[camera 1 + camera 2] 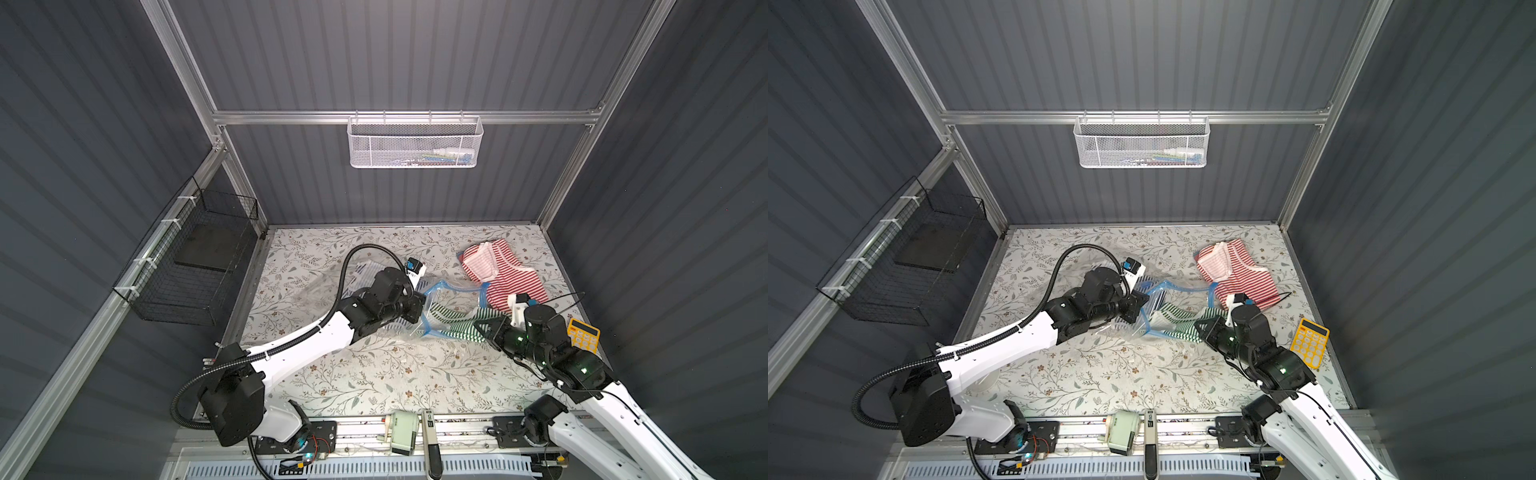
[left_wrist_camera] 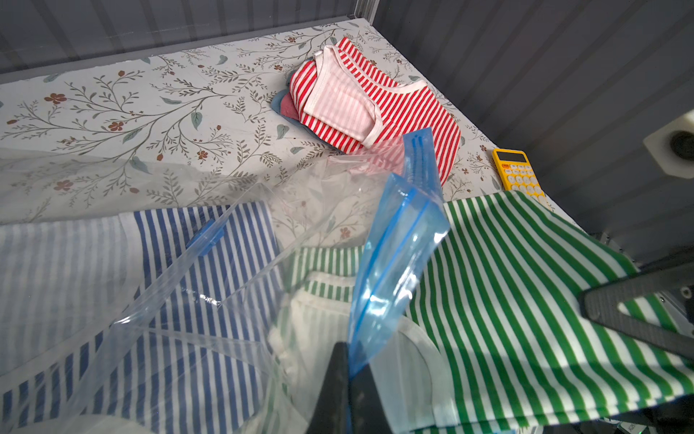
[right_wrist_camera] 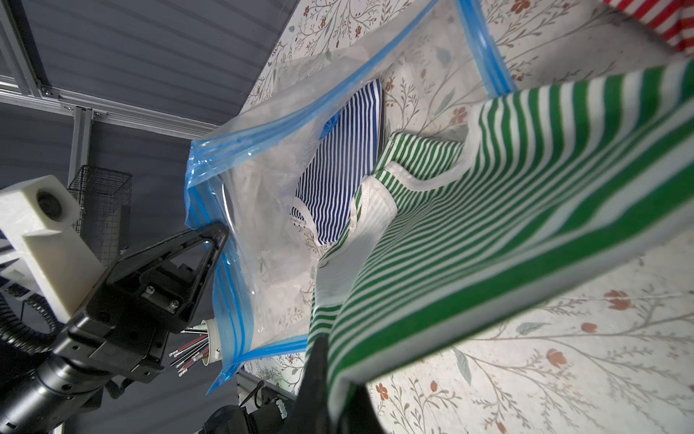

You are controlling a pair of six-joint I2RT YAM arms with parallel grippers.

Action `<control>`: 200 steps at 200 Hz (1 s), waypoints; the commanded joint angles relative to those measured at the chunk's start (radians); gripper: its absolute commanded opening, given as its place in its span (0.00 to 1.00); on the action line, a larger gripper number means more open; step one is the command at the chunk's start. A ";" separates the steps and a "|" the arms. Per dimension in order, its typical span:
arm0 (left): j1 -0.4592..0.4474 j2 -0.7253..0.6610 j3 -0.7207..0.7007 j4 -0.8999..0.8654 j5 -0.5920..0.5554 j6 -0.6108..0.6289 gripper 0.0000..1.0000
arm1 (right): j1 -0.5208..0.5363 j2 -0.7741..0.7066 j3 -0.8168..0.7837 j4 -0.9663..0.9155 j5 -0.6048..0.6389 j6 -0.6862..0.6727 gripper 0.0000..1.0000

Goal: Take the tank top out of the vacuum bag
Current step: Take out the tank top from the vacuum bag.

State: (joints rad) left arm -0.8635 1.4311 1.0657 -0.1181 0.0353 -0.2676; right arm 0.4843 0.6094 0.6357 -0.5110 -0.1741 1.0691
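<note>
The vacuum bag (image 1: pixel 453 296) (image 3: pixel 263 210), clear with a blue zip strip (image 2: pixel 398 240), lies mid-table with its mouth gaping. My left gripper (image 1: pixel 422 309) (image 2: pixel 351 360) is shut on the blue zip edge and holds it up. My right gripper (image 1: pixel 478 326) (image 3: pixel 338 375) is shut on the hem of a green-striped tank top (image 1: pixel 451 322) (image 2: pixel 525 285) (image 3: pixel 488 210). This top stretches from the bag's mouth out toward the right, part of it still inside. A blue-striped tank top (image 2: pixel 210 270) (image 3: pixel 338 165) lies deeper in the bag.
A red-striped tank top (image 1: pixel 507 274) (image 2: pixel 375 101) lies crumpled at the back right, beside the bag. A yellow calculator (image 1: pixel 584 334) (image 1: pixel 1309 341) sits near the right wall. A black wire basket (image 1: pixel 195 262) hangs on the left wall, a white mesh basket (image 1: pixel 415 143) on the rear rail.
</note>
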 commanded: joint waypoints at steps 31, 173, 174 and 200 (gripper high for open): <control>-0.004 -0.001 0.039 -0.006 -0.004 -0.001 0.00 | -0.032 -0.028 0.028 -0.022 -0.024 0.009 0.01; -0.005 -0.024 0.040 -0.003 -0.001 -0.004 0.00 | -0.047 0.006 0.252 -0.231 0.005 0.006 0.00; -0.005 -0.024 0.039 -0.003 -0.001 -0.005 0.00 | -0.047 0.007 0.253 -0.231 0.005 0.005 0.00; -0.006 -0.019 0.035 0.001 -0.003 -0.004 0.00 | -0.059 0.027 0.292 -0.243 -0.004 -0.014 0.00</control>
State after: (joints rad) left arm -0.8642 1.4311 1.0725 -0.1184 0.0349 -0.2672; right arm 0.4366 0.6239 0.8783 -0.7280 -0.1864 1.0904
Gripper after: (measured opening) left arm 0.049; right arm 0.053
